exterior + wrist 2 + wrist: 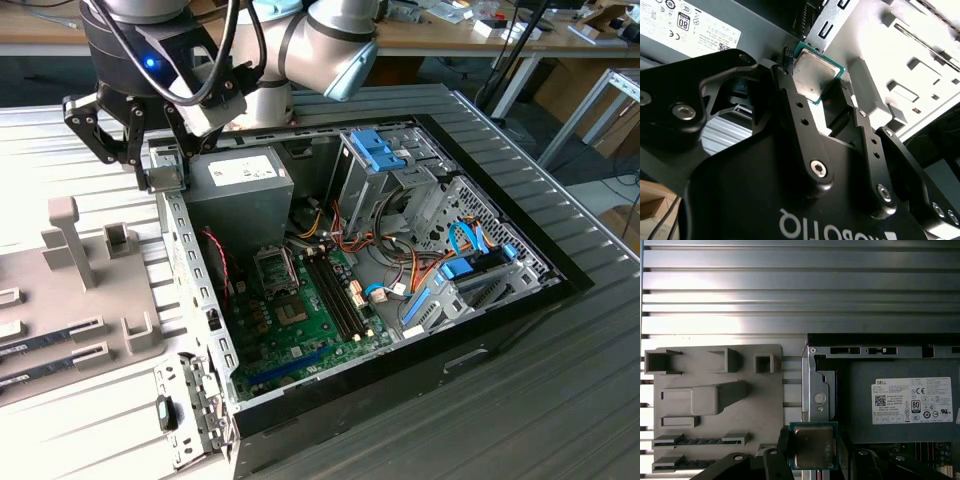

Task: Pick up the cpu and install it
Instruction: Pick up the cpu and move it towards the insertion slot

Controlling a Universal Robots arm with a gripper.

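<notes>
The cpu [812, 75], a small square chip with a silver-grey metal top and a green rim, sits between two black fingers [790, 107], and my gripper [814, 84] is shut on it. In the first wrist view the cpu [813, 446] hangs over the case's side wall [816, 390], beside the grey power-supply box [900, 400]. In the exterior view my gripper [160, 176] hovers above the case's wall on that view's left, by the power-supply box [238, 195]. The dark socket frame [275, 268] lies lower on the green motherboard [300, 320].
A grey holder plate [80, 290] with slots and posts lies outside the case on the exterior view's left, with memory sticks [60, 340] in it. Drive cages [400, 170], coloured cables [400, 265] and blue latches [470, 265] fill the case's far side.
</notes>
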